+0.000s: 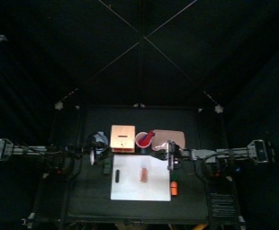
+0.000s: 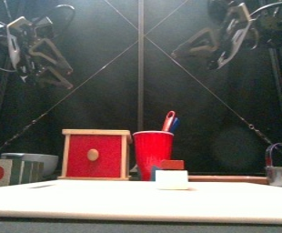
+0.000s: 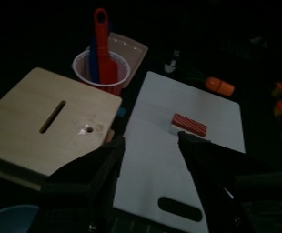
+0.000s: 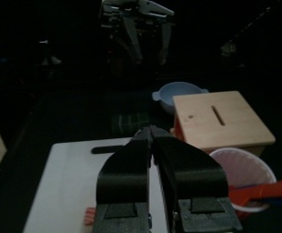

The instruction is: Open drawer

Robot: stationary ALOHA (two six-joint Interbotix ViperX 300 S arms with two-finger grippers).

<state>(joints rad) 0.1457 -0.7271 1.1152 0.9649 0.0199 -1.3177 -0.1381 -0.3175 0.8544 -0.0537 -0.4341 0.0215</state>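
Observation:
The drawer (image 2: 96, 154) is an orange-tan wooden box with a red front and a round knob, standing at the table's back left. Its top (image 3: 53, 118) has a slot, and it shows in the right wrist view too (image 4: 223, 118). From above, the drawer (image 1: 121, 139) sits beside a red cup (image 1: 143, 138). My left gripper (image 3: 156, 159) is open with nothing between its jaws. It hangs high above the table (image 2: 35, 50), apart from the drawer. My right gripper (image 4: 151, 141) is shut and empty, also raised high (image 2: 235, 36).
The red cup (image 2: 154, 153) holds a red spatula (image 3: 101, 41). A white board (image 3: 186, 136) carries a small red striped piece (image 3: 188, 123). A pinkish-brown flat piece (image 1: 166, 137) lies right of the cup. A grey-blue bowl (image 2: 28, 164) stands left of the drawer. Orange items (image 3: 219, 86) lie right of the board.

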